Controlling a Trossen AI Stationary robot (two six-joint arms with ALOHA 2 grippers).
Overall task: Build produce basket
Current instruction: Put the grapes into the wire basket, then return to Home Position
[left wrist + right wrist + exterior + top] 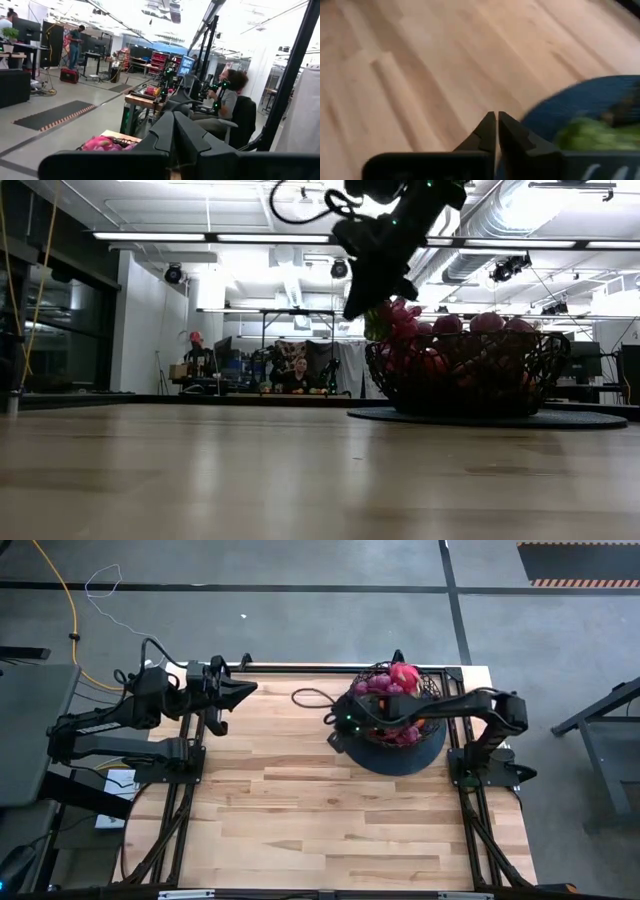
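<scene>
Two arms are working over the tabletop (330,810). Toward its far right edge, the basket (395,730) is sitting on its dark disc, holding the produce (400,680) heaped inside. Just left of the basket, the right claw (337,730) is hanging clenched and empty. Well left of the basket, the left claw (248,689) is waiting clenched, also empty.

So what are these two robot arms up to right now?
They are filling a wire basket with toy produce, and it already looks heaped. The right end effector is shut and empty, stretched across the basket to its far side. The left end effector, also shut and empty, waits at the table's far left edge.
</scene>
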